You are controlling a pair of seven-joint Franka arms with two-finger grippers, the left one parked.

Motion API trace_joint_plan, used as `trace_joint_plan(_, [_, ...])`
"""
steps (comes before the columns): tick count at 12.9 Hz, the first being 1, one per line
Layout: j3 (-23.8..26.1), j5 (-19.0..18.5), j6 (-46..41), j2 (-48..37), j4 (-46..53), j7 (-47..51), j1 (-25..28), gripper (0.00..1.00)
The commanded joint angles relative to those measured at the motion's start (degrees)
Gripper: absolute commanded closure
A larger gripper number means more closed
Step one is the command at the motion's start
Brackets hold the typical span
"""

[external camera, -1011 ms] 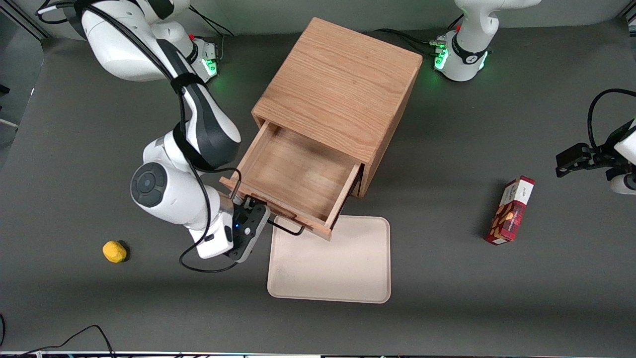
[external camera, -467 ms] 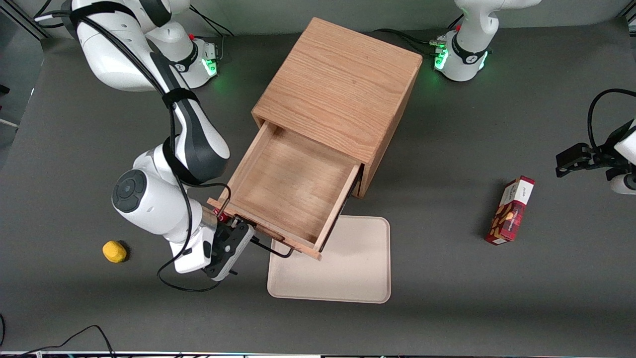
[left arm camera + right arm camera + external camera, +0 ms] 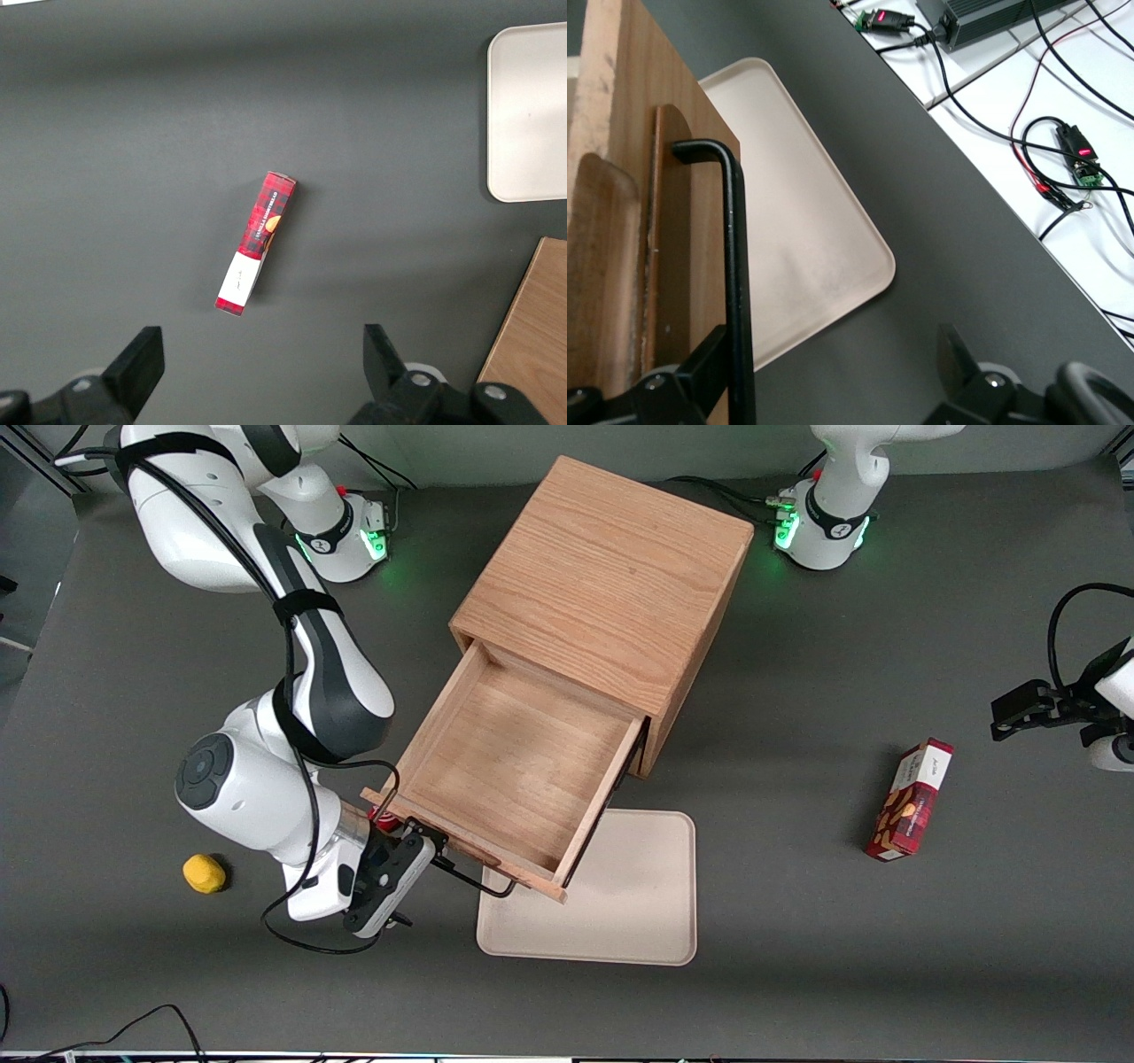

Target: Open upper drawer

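Observation:
The oak cabinet [image 3: 611, 576] stands in the middle of the table. Its upper drawer [image 3: 509, 771] is pulled far out and its wooden tray is empty. The long black wire handle [image 3: 469, 877] runs along the drawer front. My right gripper [image 3: 428, 849] is at the handle's end, nearer the working arm. In the right wrist view the gripper [image 3: 828, 363] is open wide. The handle [image 3: 735, 266] passes between the fingers, close against one finger [image 3: 700, 363] beside the drawer front [image 3: 620, 177]. The lower drawer is hidden under the upper one.
A beige tray [image 3: 611, 903] lies on the table under the drawer's front edge, also in the right wrist view [image 3: 797, 221]. A yellow object [image 3: 204, 872] lies beside my arm. A red box [image 3: 912, 799] lies toward the parked arm's end. Cables [image 3: 1045, 124] lie past the table edge.
The upper drawer has slid farther out of the cabinet, toward the front camera. My gripper has moved the same way with the handle.

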Motion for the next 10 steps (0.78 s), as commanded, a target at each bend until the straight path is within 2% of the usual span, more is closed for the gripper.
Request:
trace_joint_plan(1, [0.12,3.20,2.06,-5.87,-3.07,4.46,-0.09,0.00])
trace_joint_plan(5, [0.12,3.37,1.97,-11.93,-9.58,12.45,-0.09,0.00])
trace_joint_plan(7, [0.03,3.20,1.54,-18.68,-16.06,20.78,-0.09,0.00])
trace_joint_plan(9, [-2.50,1.54,1.18,-26.15,-23.88,25.90,-0.09,0.00])
trace_joint_plan(10, [-3.83,-1.17,1.18,-29.23,-27.23,27.75,-0.09,0.00])
